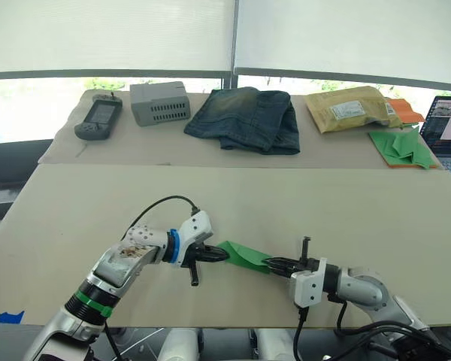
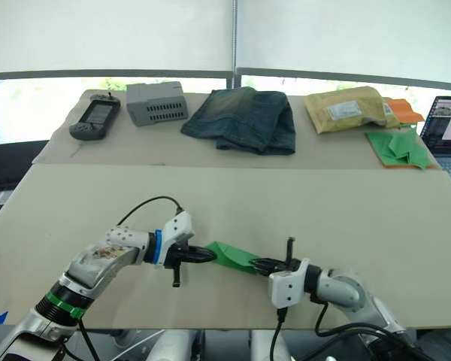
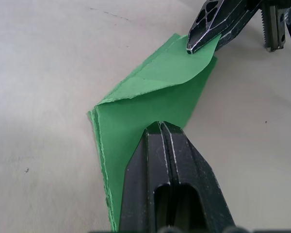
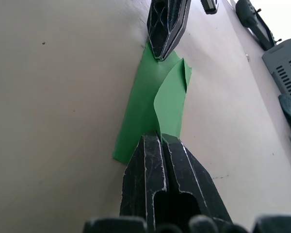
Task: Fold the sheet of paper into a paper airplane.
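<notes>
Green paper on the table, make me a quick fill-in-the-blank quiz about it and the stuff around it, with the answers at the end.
1. The green paper lies between the left gripper and the ____ gripper.
2. In its own wrist view, the left gripper's fingers are ____ on the paper.
3. The folded jeans sit between the grey box and the padded ____.
4. At the table's far right edge stands an open ____.

Answers: right; shut; envelope; laptop
</notes>
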Motion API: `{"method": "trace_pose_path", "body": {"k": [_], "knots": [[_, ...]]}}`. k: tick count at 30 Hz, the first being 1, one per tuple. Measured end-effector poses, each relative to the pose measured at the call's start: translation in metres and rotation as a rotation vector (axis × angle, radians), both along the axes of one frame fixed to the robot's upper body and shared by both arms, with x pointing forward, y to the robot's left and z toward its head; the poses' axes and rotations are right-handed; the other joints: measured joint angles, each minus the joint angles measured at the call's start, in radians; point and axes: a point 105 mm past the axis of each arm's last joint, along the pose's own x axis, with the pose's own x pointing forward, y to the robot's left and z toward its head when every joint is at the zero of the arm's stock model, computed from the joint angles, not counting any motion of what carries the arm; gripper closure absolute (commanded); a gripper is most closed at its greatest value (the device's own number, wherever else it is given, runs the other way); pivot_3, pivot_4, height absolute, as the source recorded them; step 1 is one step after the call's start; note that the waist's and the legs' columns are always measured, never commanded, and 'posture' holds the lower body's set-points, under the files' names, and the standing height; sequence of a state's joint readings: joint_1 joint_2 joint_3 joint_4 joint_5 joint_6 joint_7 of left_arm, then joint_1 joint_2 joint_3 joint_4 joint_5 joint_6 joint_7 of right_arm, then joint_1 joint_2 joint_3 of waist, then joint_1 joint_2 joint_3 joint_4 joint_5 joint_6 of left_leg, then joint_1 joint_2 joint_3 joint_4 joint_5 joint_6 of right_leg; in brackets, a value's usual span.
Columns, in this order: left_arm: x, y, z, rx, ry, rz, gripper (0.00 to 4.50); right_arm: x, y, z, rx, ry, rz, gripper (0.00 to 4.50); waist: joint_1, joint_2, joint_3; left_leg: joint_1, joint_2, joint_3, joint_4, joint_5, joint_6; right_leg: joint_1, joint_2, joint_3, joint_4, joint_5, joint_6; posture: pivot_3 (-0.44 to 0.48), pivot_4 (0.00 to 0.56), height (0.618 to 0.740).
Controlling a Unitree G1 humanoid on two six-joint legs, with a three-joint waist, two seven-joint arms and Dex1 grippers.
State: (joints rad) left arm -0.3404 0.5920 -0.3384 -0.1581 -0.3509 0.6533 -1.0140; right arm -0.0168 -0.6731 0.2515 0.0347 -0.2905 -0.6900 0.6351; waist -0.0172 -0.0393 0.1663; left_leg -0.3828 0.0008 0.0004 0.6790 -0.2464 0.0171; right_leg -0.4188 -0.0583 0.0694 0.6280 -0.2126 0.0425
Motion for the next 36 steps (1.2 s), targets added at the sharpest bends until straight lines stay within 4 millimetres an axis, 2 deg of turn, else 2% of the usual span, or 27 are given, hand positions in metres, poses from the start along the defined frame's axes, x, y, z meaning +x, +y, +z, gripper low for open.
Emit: {"method": "trace_pose_path", "body": {"k": [2, 7, 10, 16, 23, 30, 33, 36], "knots": [[0.002, 0.001, 0.001, -0.026, 0.012, 0.020, 4.50, 0.000, 0.000, -0.001, -0.002, 0.001, 0.001, 4.47, 0.000, -0.002, -0.001, 0.000, 0.000, 0.000, 0.000, 0.000, 0.000, 0.000, 0.000, 0.000, 0.000, 0.000, 0.000, 0.000, 0.150, 0.728], [0.020, 0.000, 0.038, -0.242, -0.013, 0.103, 4.50, -0.001, 0.000, -0.003, -0.006, 0.007, 0.005, 4.47, 0.000, -0.006, -0.003, 0.000, 0.002, -0.001, 0.000, 0.000, 0.000, 0.000, 0.000, -0.001, 0.000, 0.000, -0.001, 0.000, 0.150, 0.728], [0.026, -0.009, 0.047, -0.273, -0.034, 0.098, 4.50, 0.000, 0.001, -0.003, -0.007, 0.007, 0.007, 4.47, -0.001, -0.009, -0.005, 0.002, 0.001, 0.000, 0.000, 0.000, 0.000, 0.003, 0.000, 0.000, 0.000, 0.000, -0.001, 0.000, 0.150, 0.728], [0.015, -0.024, 0.023, -0.176, -0.003, 0.048, 4.50, 0.000, 0.001, -0.004, -0.003, 0.003, 0.002, 4.47, -0.004, -0.010, -0.005, 0.004, 0.001, -0.001, -0.001, 0.000, 0.000, 0.004, 0.001, 0.000, 0.000, 0.000, -0.002, 0.000, 0.150, 0.728], [0.008, -0.020, -0.003, -0.020, -0.034, -0.012, 4.50, -0.002, -0.001, -0.005, -0.010, -0.008, -0.011, 4.47, 0.002, -0.010, -0.006, 0.010, 0.002, -0.001, -0.002, 0.000, 0.000, 0.011, 0.000, -0.001, -0.003, -0.004, -0.007, 0.000, 0.150, 0.728], [0.010, -0.030, -0.006, -0.031, -0.051, -0.023, 4.50, -0.009, -0.007, -0.007, -0.042, -0.006, -0.013, 4.47, 0.013, -0.010, -0.006, 0.012, -0.001, -0.002, -0.002, -0.001, 0.001, 0.015, -0.003, 0.000, -0.004, -0.007, -0.004, 0.000, 0.150, 0.728], [0.010, -0.032, -0.007, -0.039, -0.045, -0.026, 4.50, -0.012, -0.011, -0.005, -0.038, 0.003, -0.016, 3.63, 0.020, -0.009, -0.006, 0.011, -0.002, -0.003, -0.002, -0.002, 0.002, 0.015, -0.004, 0.000, -0.004, -0.007, -0.003, 0.000, 0.150, 0.728], [0.011, -0.032, -0.007, -0.039, -0.040, -0.025, 4.50, -0.016, -0.023, -0.001, -0.062, 0.030, -0.023, 2.62, 0.020, -0.008, -0.007, 0.012, -0.001, -0.003, -0.001, -0.002, 0.003, 0.016, -0.004, 0.000, -0.004, -0.007, -0.003, 0.000, 0.150, 0.728]]}}
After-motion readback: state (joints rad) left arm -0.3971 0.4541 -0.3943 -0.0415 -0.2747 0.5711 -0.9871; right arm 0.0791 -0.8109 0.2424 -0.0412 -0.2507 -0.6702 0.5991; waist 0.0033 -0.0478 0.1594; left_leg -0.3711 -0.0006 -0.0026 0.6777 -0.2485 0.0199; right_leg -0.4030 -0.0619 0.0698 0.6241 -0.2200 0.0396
